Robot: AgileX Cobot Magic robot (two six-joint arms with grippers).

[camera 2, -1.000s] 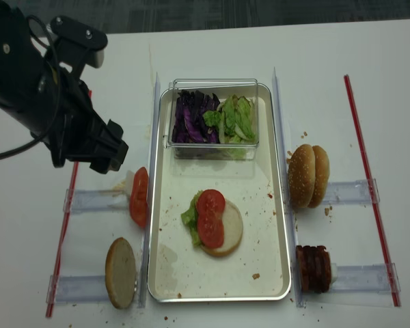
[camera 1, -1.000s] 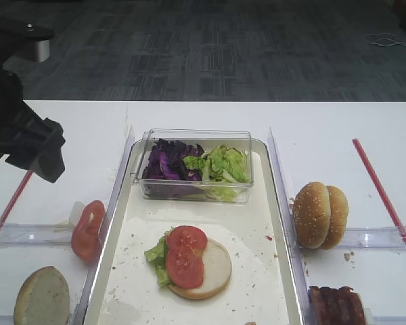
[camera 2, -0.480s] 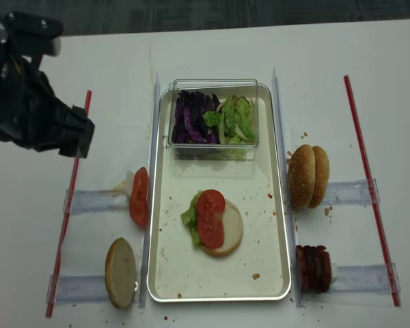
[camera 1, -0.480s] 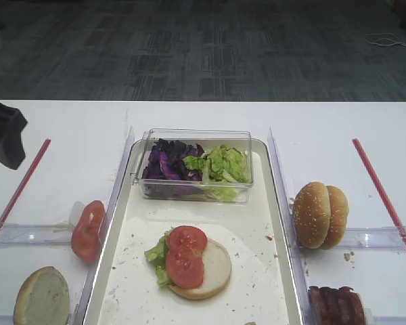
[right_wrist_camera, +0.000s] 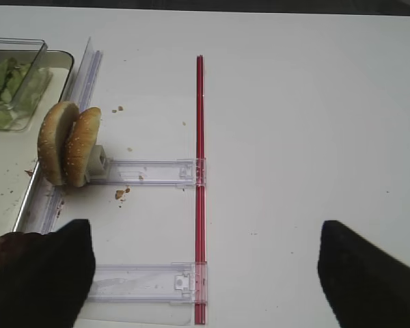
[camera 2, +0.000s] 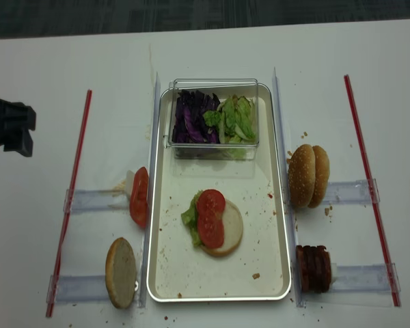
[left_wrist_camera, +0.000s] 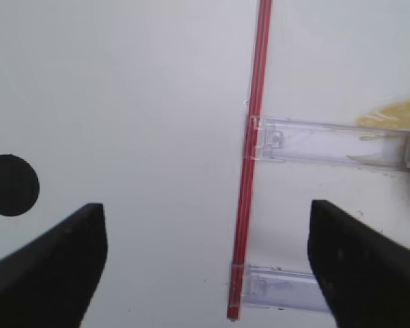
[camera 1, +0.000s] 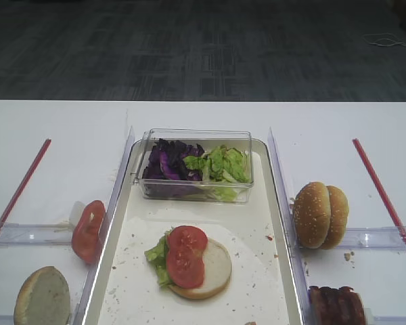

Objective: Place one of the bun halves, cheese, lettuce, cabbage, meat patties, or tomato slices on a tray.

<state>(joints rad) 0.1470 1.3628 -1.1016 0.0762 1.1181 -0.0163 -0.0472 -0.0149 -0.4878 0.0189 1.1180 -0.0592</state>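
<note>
The cream tray (camera 2: 260,270) holds a bun half (camera 1: 218,269) topped with lettuce (camera 1: 155,257) and two tomato slices (camera 1: 186,254). Cabbage (camera 1: 164,162) and more lettuce (camera 1: 224,162) fill a clear box at its far end. Left of the tray are a tomato slice (camera 1: 86,230) and a bun half (camera 1: 42,298). To its right are two bun halves (camera 1: 319,214) and meat patties (camera 1: 335,306). Cheese is out of view. My left gripper (left_wrist_camera: 208,266) hangs open over bare table far left. My right gripper (right_wrist_camera: 205,273) is open and empty, right of the patties (right_wrist_camera: 3,251).
Red strips (camera 2: 72,198) (camera 2: 369,184) run along both sides of the table, joined to clear plastic rails (camera 2: 96,199) (camera 2: 348,191). Crumbs (right_wrist_camera: 120,194) lie by the right buns. A black dot (left_wrist_camera: 10,184) marks the table under my left gripper.
My left arm has pulled back to the left, away from the tray, and has left the exterior high view. The food has not moved.
</note>
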